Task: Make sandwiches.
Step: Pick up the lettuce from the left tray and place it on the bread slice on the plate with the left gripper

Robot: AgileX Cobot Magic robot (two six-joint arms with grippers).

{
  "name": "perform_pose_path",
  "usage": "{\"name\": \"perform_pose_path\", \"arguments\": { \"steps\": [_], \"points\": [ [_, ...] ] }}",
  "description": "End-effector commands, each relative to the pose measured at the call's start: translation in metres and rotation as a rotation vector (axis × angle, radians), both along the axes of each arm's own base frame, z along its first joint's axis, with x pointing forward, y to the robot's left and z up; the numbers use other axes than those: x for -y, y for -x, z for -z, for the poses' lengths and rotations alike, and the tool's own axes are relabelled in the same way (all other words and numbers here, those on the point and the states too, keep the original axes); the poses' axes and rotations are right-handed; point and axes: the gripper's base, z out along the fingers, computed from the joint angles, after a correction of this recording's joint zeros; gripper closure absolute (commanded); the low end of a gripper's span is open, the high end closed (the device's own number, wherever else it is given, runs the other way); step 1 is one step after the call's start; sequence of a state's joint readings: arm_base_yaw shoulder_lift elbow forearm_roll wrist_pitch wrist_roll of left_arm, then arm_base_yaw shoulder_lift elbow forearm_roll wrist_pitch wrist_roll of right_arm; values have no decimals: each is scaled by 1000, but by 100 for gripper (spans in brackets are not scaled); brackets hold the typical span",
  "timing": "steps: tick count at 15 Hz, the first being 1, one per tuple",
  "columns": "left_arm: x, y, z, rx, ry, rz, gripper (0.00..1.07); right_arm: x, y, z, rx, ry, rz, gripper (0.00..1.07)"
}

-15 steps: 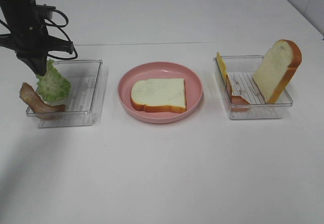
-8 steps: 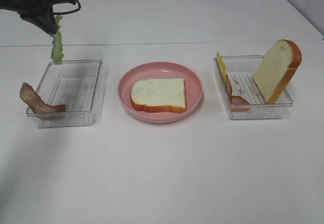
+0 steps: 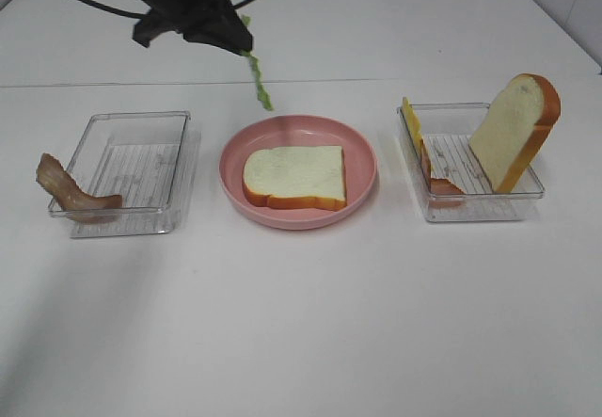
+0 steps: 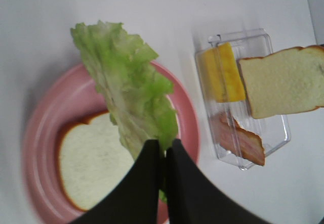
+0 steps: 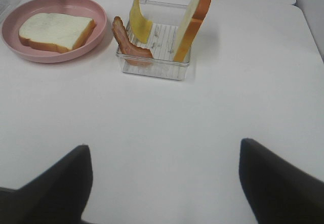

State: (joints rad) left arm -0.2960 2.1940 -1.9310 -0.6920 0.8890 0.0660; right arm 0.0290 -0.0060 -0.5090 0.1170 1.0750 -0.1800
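Observation:
No assembled sandwiches are in view. One white bread slice point(image 3: 294, 175) lies flat on the pink plate point(image 3: 231, 158), its top bare. My left gripper point(image 3: 229, 36) hangs above the plate's far left rim, shut on a green lettuce leaf point(image 3: 257, 81) that dangles edge-on. The left wrist view shows the lettuce point(image 4: 129, 92) pinched at the left gripper point(image 4: 163, 145), over the bread point(image 4: 88, 166). My right gripper point(image 5: 164, 178) stands open and empty over bare table, well in front of the right tray point(image 5: 152, 67).
The left tray point(image 3: 179, 153) holds a bacon strip point(image 3: 68, 191). In the right tray point(image 3: 480, 208) stand a cheese square point(image 3: 411, 119), another bacon strip point(image 3: 438, 180) and an upright bread slice point(image 3: 515, 130). White table lies all around.
My left gripper has lifted the lettuce out of the left tray and carried it right, to above the plate's far left rim. Nothing else moved.

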Motion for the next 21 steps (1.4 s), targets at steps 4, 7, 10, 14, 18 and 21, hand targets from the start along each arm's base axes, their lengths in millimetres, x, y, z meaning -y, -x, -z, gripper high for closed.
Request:
{"name": "perform_pose_path", "arguments": {
  "steps": [4,7,10,14,18,21],
  "points": [
    [74,15,56,-86,157,151,107,0,1,0,19,-1,8,32],
    [79,15,73,-110,151,171,107,0,1,0,19,-1,8,32],
    [71,14,84,-116,75,189,107,0,1,0,19,-1,8,32],
    [61,11,89,-116,-18,179,107,0,1,0,19,-1,8,32],
    [49,9,91,-156,-45,155,107,0,1,0,19,-1,8,32],
    [45,9,94,-184,-91,140,107,0,1,0,19,-1,8,32]
  ]
}}
